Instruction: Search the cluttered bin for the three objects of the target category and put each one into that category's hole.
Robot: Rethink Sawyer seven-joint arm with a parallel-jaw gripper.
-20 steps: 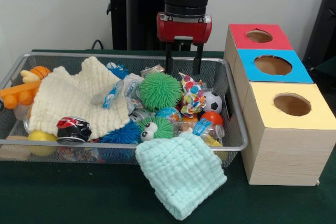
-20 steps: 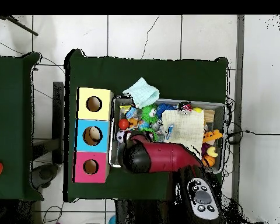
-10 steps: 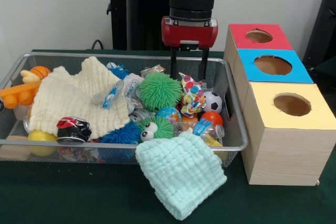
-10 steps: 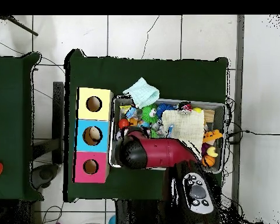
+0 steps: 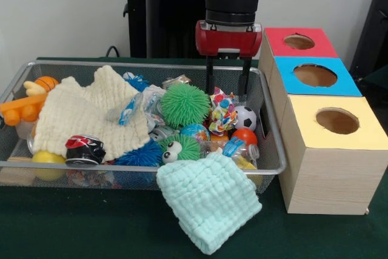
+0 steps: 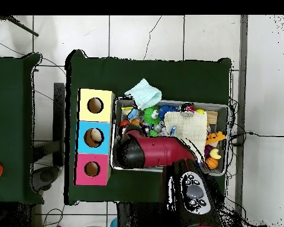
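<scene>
My tool (image 5: 228, 84) hangs over the far right corner of the silver wire mesh bin (image 5: 273, 150). Its two black fingers (image 5: 210, 79) are spread apart and hold nothing. They point straight down, just above the crinkly wrapper with coloured dots (image 5: 222, 111).

I cannot tell which kind of thing I must find. Balls could be it: the small black and white soccer ball (image 5: 245, 117) and the orange-red ball (image 5: 245, 136) sit close together by the bin's right edge, under my tool. The three wooden boxes with round holes stand just outside that edge: the red-topped box (image 5: 298, 42), the blue-topped box (image 5: 315, 76) and the yellow-topped box (image 5: 337, 122).

What could go wrong? Things are packed tight here. If I go down now, I think one finger could hit the wrapper or the fuzzy green spiky ball (image 5: 185, 105) and push stuff around. A round ball might slip and roll away. My fingers could also bump the bin's wire wall, since it is so near.

From above, my red and black arm (image 6: 159, 152) reaches across the bin's near edge and hides that corner. The pale green knitted cloth (image 5: 209, 201) droops over the bin's front edge onto the dark green counter (image 5: 91, 225).
</scene>
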